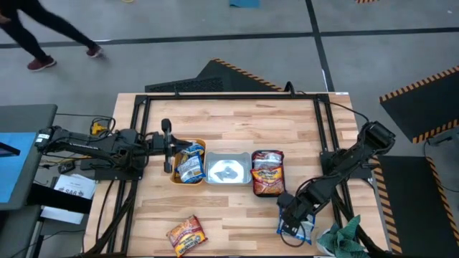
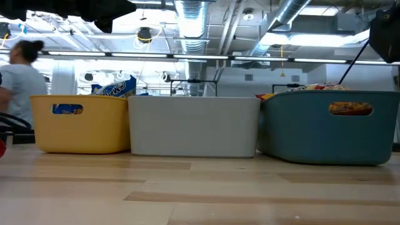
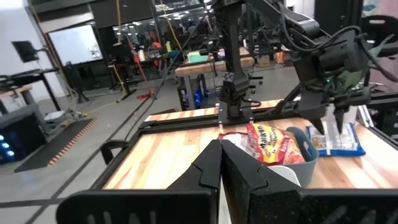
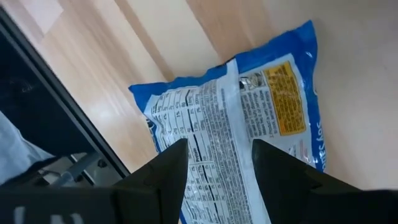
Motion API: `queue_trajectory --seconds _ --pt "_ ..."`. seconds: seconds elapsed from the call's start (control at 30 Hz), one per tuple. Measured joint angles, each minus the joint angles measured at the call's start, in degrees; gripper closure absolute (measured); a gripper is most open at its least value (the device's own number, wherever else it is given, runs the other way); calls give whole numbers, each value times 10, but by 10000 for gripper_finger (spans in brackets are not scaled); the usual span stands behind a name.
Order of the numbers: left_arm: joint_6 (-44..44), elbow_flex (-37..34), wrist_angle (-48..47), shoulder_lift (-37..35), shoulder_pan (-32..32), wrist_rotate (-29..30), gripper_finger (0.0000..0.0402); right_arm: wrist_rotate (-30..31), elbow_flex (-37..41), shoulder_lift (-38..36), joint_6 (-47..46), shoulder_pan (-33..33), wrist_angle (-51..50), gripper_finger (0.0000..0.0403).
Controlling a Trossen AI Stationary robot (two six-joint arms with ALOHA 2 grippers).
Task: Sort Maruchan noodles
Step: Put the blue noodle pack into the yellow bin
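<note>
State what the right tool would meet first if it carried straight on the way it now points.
Most likely the blue packet: the right tool points down at it, fingers open to either side of its back seam, with nothing between them. The remaining gap is unclear.

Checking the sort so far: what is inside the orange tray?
The orange tray holds blue-and-white Maruchan packets, apparently two. The left end effector partly covers it, so anything beneath them cannot be seen.

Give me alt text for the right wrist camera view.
The right gripper's two dark fingers are spread open over a blue-and-white plastic noodle packet lying on the light wooden table, its nutrition label and a yellow panel facing up.
</note>
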State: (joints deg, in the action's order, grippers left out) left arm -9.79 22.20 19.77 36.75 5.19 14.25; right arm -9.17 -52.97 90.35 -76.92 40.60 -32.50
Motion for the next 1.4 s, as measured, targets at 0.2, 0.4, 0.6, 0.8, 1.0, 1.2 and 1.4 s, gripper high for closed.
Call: queue_trajectory --seconds 0.2,0.4,0.6,0.8,1.0,1.2,1.4 --pt "27 0 0 0 0 4 401 1 0 0 17 -11 2 202" --pt "13 0 -9 0 0 11 401 2 0 0 2 -14 -4 202" --pt "-2 0 -4 0 0 55 401 2 0 0 -6 -26 -4 180" --pt "23 0 1 0 0 57 401 4 0 0 -6 -30 -8 145" --pt "30 0 -10 0 0 56 401 38 0 0 -7 -12 -17 138" --pt "14 0 -5 0 0 56 401 43 0 5 -7 -10 -27 137" --pt "26 0 -10 0 0 56 401 14 -2 50 0 -10 -10 137"
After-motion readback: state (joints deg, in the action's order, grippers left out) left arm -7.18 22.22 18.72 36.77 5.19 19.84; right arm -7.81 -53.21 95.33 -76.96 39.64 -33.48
